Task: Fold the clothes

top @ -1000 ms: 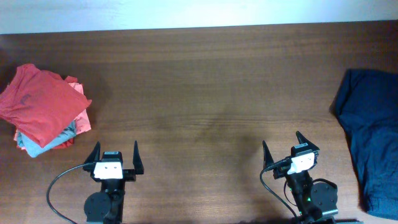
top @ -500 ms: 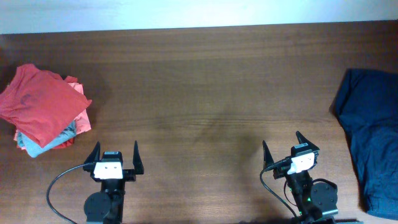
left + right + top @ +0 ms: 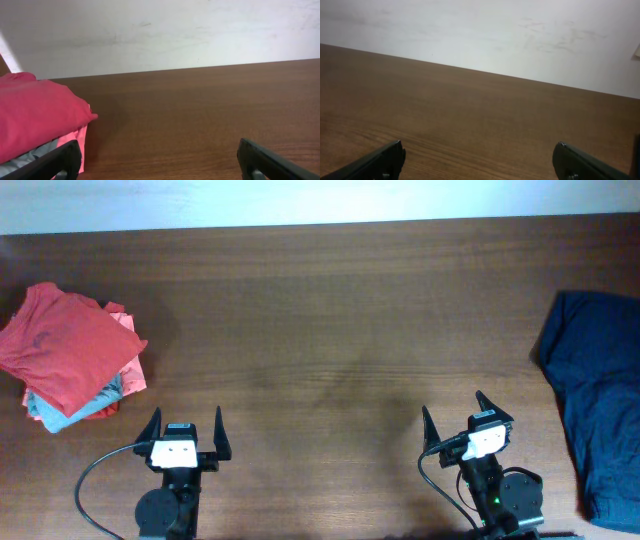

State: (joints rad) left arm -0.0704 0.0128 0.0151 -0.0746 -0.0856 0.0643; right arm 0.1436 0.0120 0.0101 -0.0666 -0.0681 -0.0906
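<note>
The clothes (image 3: 62,348) lie in a folded stack at the table's left edge, an orange-red piece on top. In the left wrist view the same red clothes (image 3: 35,115) fill the lower left, just beyond my left finger. My left gripper (image 3: 186,418) stands open near the front edge, right of the stack and apart from it, with nothing between its fingers (image 3: 159,150). At the front right my right gripper (image 3: 452,408) is open too, and only bare wood shows between its fingers (image 3: 479,150).
Under the red top piece lie a pink layer (image 3: 132,370) and a grey folded shirt (image 3: 60,412). A dark navy garment (image 3: 597,400) lies spread at the table's right edge. The brown wooden table (image 3: 340,310) meets a white wall at the back.
</note>
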